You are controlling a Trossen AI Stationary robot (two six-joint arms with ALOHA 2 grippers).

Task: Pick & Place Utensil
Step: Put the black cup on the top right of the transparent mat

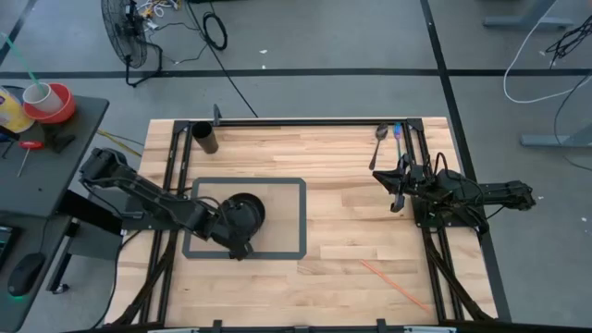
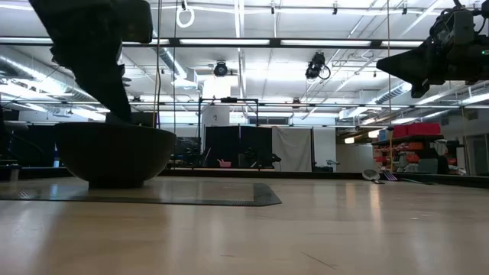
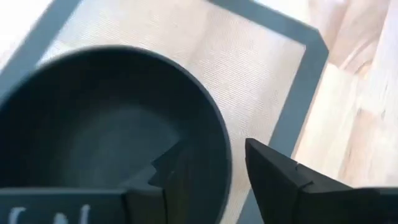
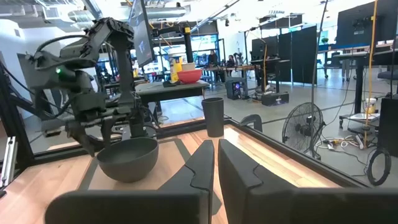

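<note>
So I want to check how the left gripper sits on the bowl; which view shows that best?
The left wrist view: the left gripper straddles the rim of the bowl, one finger inside. The high view shows them merged dark; the low view only a silhouette; the right wrist view distant.

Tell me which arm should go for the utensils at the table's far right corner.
Right. The right gripper hangs just short of the utensils, on their side of the table. The left gripper is across the table, its fingers straddling the bowl rim on the mat.
</note>
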